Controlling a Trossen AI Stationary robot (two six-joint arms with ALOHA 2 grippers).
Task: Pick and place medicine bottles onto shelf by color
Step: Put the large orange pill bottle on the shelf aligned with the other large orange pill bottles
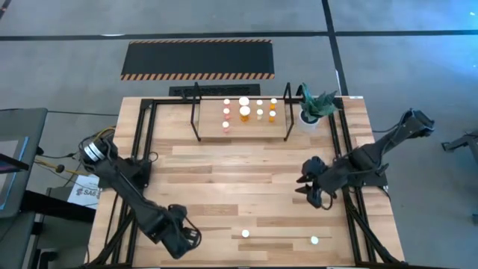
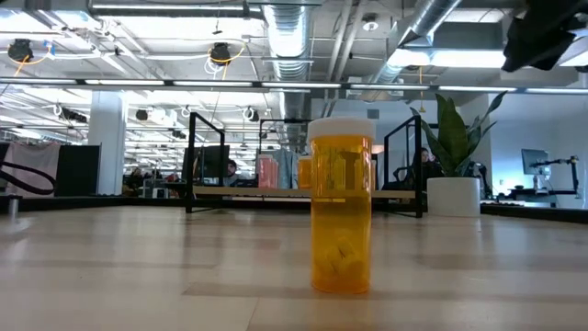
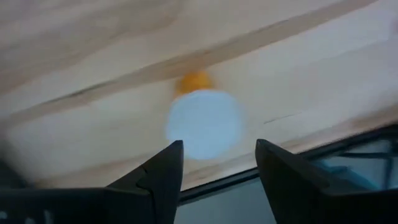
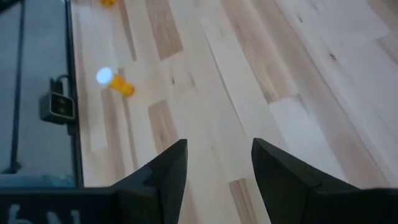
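Note:
Several medicine bottles with white caps stand on the shelf at the table's far side. Two more orange bottles stand upright on the table near its front edge, one near the middle and one further right. In the low view an orange bottle stands upright close by. My left gripper hangs open at the front left. In its wrist view a white-capped orange bottle lies just ahead of the open fingers, untouched. My right gripper is open at the right, and its wrist view shows a bottle farther off.
A white pot with a green plant stands beside the shelf's right end. A black mat with striped edges lies on the floor beyond the table. Black frame rails run along the table's sides. Bare wood lies between the shelf and the front bottles.

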